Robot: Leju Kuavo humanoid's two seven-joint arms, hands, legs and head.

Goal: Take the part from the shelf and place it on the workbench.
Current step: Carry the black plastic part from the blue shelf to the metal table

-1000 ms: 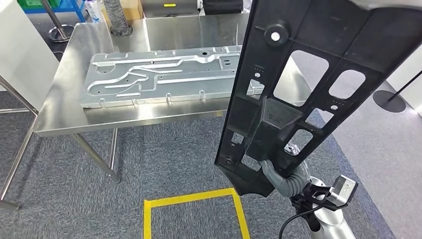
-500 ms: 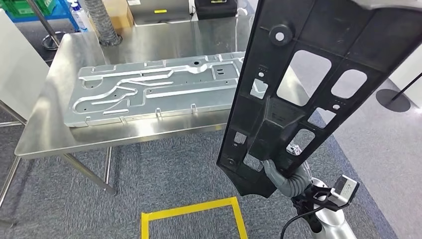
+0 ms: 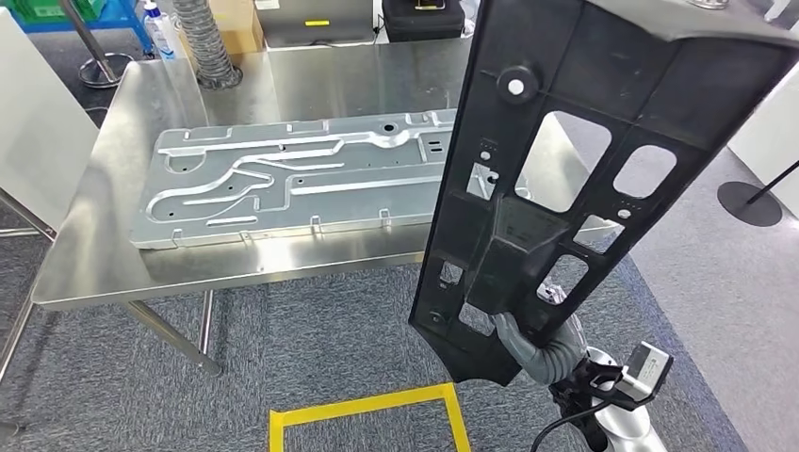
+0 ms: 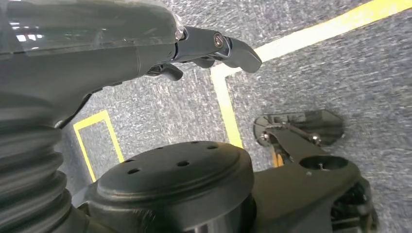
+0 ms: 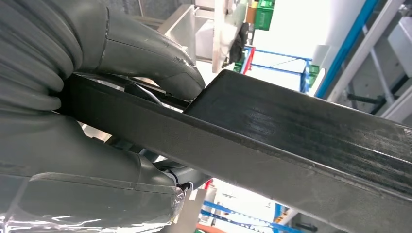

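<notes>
- Part (image 3: pixel 565 179): black plastic frame with cut-outs, held upright at 3 o'clock of the head view, above the carpet, not yet over the workbench (image 3: pixel 113 254).
- Right hand (image 3: pixel 532 339): clamped on the part's lower end.
- Left hand (image 4: pixel 214 48): hangs over the floor, fingers curled, nothing in it.
- Metal panel (image 3: pixel 292 179): fills the bench's middle.
- Advice: tilt the part flat, carry toward 10 o'clock, lower slowly, grip firm.
</notes>
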